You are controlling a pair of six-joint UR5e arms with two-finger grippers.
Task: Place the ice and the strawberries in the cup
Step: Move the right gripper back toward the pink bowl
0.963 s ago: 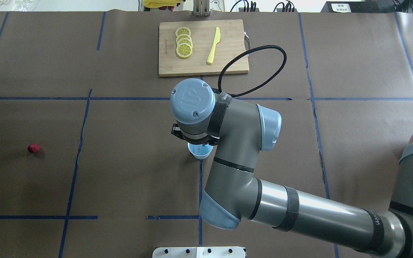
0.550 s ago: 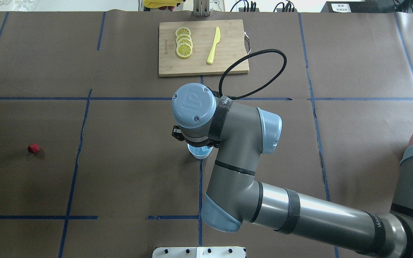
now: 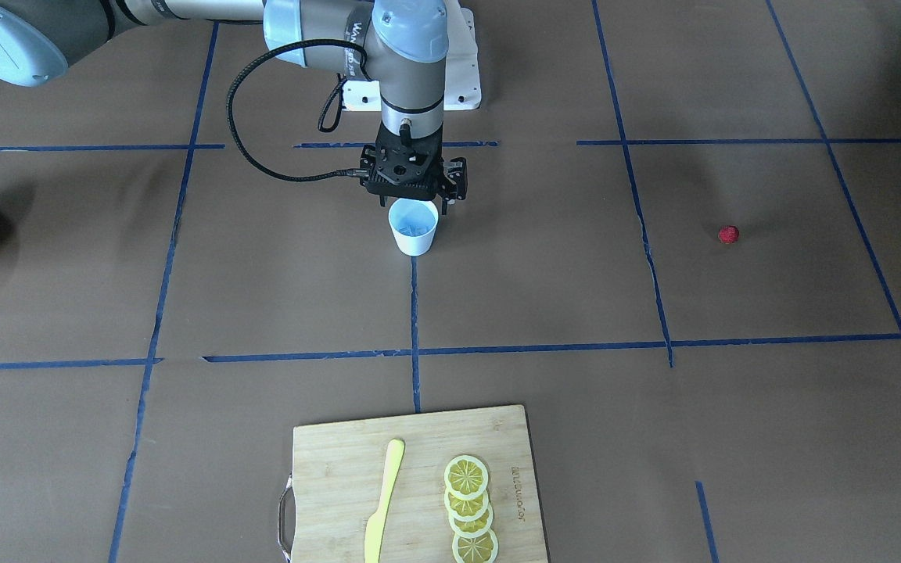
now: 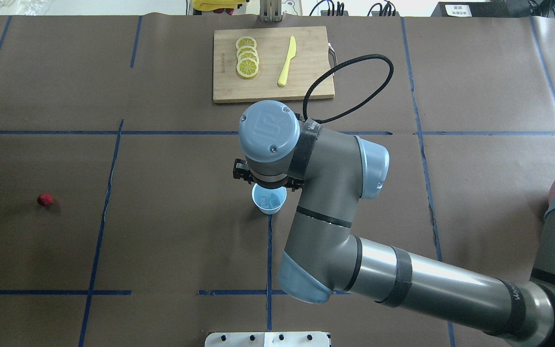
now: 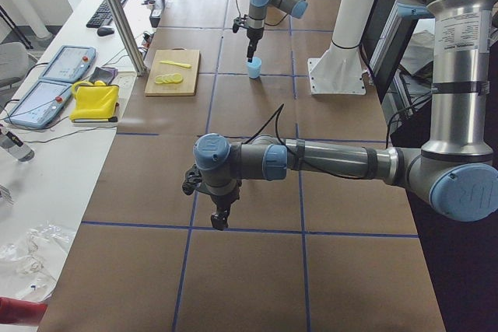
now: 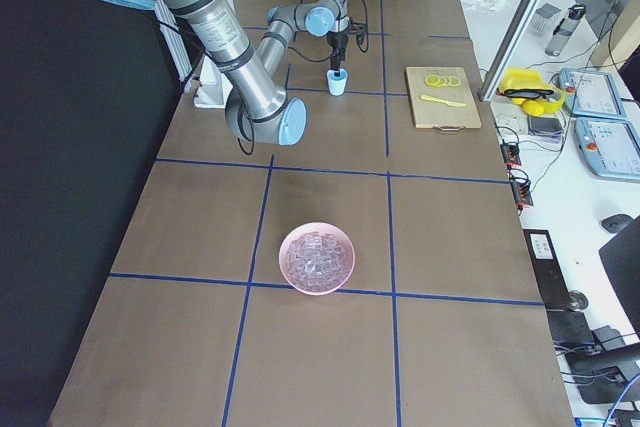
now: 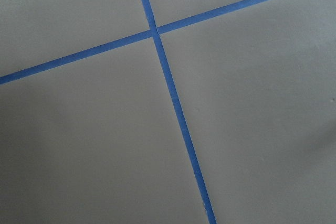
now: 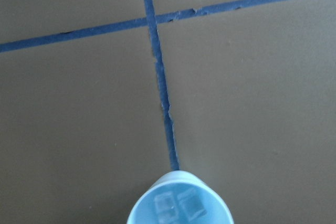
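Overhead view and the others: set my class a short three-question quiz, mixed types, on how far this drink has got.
1. True or false: the strawberry lies on the table, well apart from the cup.
2. What is inside the cup? A lemon slices; B ice cubes; C nothing.
3. Fill in: the gripper above the cup belongs to the robot's ___ arm.
Key: 1 true; 2 B; 3 right.

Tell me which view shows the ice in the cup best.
Right wrist-mounted: it looks down into the cup, with two clear ice cubes distinct. Overhead and front-facing show only faint glints; side views are too small.
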